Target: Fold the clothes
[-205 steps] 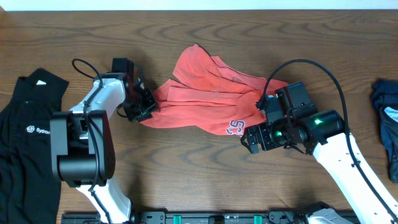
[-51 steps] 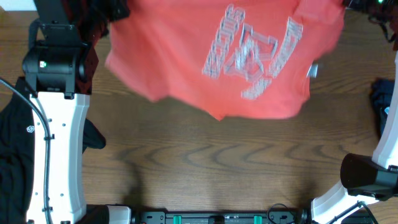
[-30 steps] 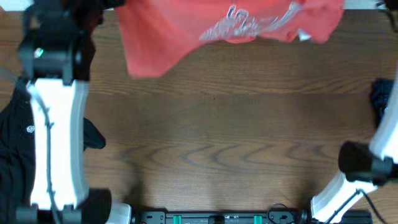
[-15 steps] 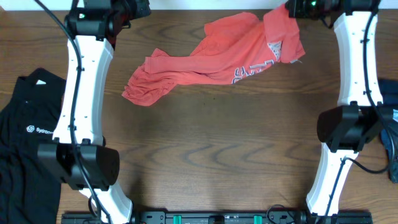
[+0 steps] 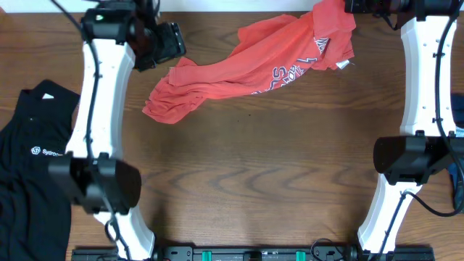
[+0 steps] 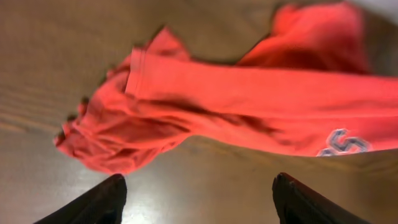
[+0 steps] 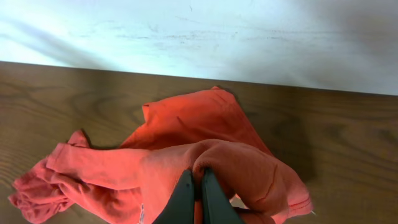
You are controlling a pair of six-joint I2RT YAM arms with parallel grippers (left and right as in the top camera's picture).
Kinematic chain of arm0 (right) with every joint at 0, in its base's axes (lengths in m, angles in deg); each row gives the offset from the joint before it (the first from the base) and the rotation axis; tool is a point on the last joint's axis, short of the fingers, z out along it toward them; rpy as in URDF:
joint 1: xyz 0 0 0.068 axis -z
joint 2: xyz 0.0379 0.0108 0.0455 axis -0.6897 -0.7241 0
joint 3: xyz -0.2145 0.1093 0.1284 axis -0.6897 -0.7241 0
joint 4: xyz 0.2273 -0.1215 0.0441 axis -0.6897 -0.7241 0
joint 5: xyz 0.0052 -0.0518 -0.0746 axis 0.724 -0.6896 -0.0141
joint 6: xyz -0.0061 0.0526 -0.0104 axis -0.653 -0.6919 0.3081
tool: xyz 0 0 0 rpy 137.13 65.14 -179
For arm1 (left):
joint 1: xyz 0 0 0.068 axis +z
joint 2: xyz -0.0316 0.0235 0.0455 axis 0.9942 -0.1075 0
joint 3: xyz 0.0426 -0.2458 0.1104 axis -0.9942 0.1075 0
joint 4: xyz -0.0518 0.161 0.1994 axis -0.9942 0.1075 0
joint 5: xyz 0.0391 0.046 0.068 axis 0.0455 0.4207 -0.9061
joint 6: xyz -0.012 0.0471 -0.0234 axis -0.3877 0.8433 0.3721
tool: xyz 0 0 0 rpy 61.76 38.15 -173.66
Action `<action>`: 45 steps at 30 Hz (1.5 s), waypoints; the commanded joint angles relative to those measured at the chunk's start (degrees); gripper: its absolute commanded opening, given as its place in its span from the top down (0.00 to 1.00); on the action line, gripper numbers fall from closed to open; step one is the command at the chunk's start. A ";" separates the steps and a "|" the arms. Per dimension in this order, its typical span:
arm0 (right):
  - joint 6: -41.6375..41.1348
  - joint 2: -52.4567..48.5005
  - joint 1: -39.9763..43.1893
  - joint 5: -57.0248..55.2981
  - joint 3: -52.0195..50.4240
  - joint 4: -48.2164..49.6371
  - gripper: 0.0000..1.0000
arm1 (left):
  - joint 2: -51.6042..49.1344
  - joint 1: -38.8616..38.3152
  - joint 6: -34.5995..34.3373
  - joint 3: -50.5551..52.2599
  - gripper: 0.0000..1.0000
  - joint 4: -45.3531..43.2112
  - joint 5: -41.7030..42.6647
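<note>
Along the far edge of the table (image 5: 239,181), the coral T-shirt (image 5: 239,69) lies as a twisted rope, not flat. Its bunched end is toward the far left, the other end drawn up toward the far right. Right claw (image 7: 198,186) is pinched tight on a fold at that raised end, fingers together with cloth around them. Left claw (image 6: 199,183) is wide with nothing between the fingers, near the bunched end but apart from it. Black shirt (image 5: 29,167) sits at the left edge, well apart from the red one

Step as I read it: layout, pre-fold. No fold made yet, and the lettering (image 5: 279,72) is partly buried in creases

Next move, my guess: left claw drops onto the bunched end and picks a single hem or sleeve edge, not the whole wad. Then both claws pull apart and lower the shirt flat toward table centre. Can't tell which edge the right claw has, so orientation after spreading is uncertain
</note>
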 commanded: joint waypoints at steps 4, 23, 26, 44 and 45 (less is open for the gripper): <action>0.26 1.05 -1.11 -0.20 1.16 -1.33 0.99 | -10.93 0.44 0.20 1.33 0.51 -1.16 3.21; 1.73 1.05 -1.64 -0.22 1.16 -2.10 0.99 | -19.80 2.29 -3.54 1.36 0.43 -2.03 -1.51; 2.21 1.05 -1.64 -0.26 1.16 -2.62 0.99 | -20.57 3.80 -5.38 1.36 0.43 -2.56 -1.46; 2.67 1.05 -1.64 -2.03 1.16 -2.89 0.99 | -21.46 3.17 -6.54 1.27 0.43 -8.83 4.35; 2.64 1.05 -1.64 -2.10 1.16 -3.04 0.99 | -21.46 3.17 -6.73 1.27 0.43 -9.07 4.35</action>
